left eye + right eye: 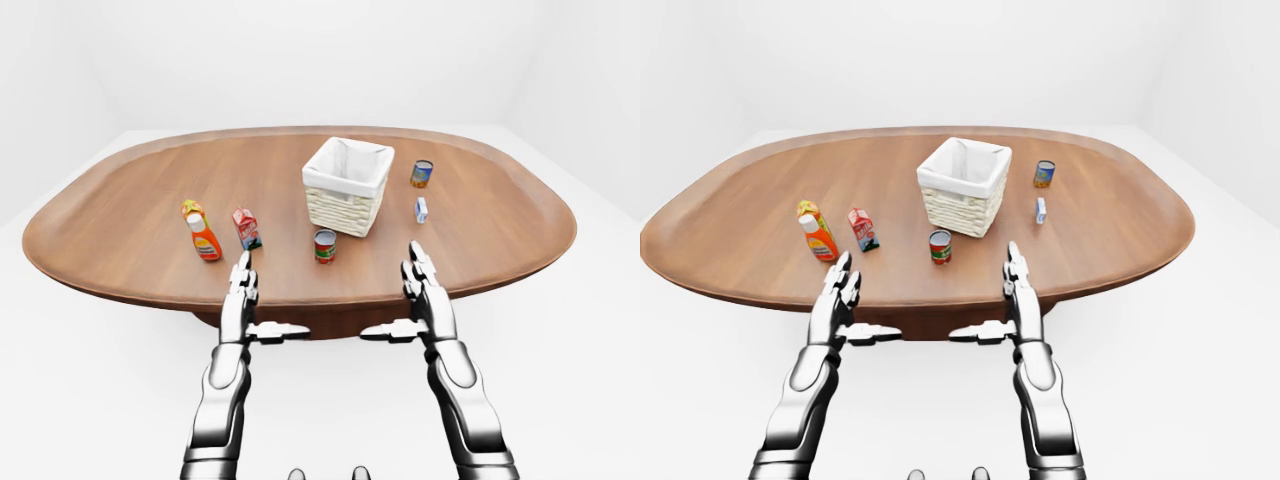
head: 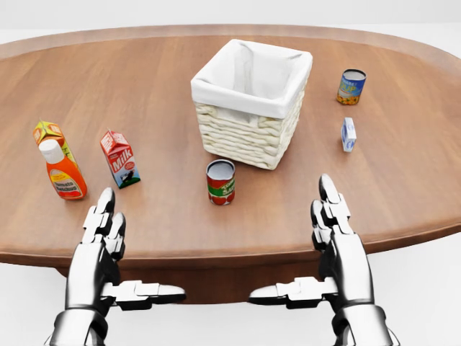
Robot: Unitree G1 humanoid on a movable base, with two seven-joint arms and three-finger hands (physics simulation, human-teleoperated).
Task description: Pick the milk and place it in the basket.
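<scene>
The upright milk carton (image 2: 119,158) is seen standing on the table (image 2: 403,180) just above the empty, open-fingered left hand (image 2: 101,241), well left of the basket (image 2: 252,101), while the equally open, empty right hand (image 2: 335,231) is held farther off.

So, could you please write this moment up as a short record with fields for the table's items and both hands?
surface: oval wooden table
milk: red carton, upright, at head view's left
basket: white-lined wicker basket, centre, nothing visible inside
beside milk: orange bottle to its left, small orange carton behind that
below basket: red can
right of basket: blue can, small blue-white carton
left hand: open, holding nothing, nearest the milk
right hand: open, holding nothing
</scene>
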